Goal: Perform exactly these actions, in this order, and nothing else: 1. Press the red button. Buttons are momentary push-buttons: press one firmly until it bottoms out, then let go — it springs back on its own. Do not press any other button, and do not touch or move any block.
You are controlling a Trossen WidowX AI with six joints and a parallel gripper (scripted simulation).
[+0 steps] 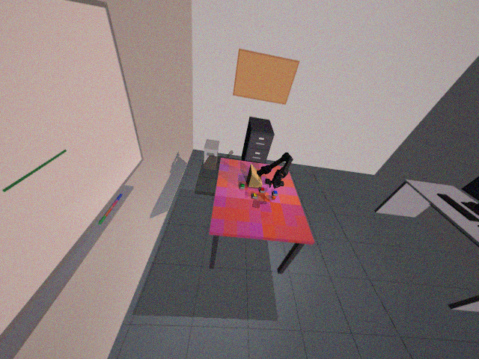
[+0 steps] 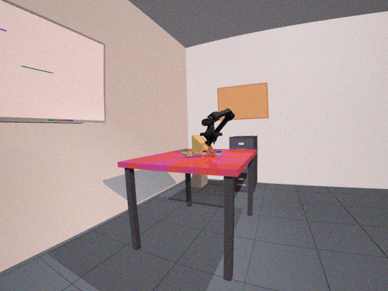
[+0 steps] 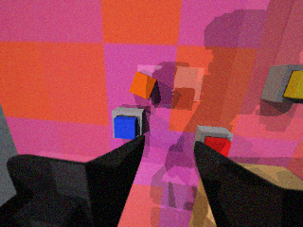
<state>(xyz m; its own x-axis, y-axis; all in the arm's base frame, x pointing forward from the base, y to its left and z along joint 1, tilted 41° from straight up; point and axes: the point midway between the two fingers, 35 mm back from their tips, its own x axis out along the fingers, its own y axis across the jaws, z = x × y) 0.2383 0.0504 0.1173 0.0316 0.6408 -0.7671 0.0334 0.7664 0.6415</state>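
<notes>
Wrist view: gripper (image 3: 168, 147) with fingers apart and nothing between them, raised above the pink-and-orange table (image 3: 52, 71). The red button (image 3: 217, 144) lies just off the right fingertip, the blue button (image 3: 126, 127) off the left. An orange block (image 3: 142, 84) sits beyond; a yellow button (image 3: 294, 84) is cut off at the frame edge. A tan wedge (image 2: 200, 144), plain in the exterior view, shows here only as a corner.

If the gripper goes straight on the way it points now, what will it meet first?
Probably bare table top. In the wrist view the open gripper points between the blue button and the red button, with nothing held. The red button sits close by the right finger; depth is unclear.
</notes>
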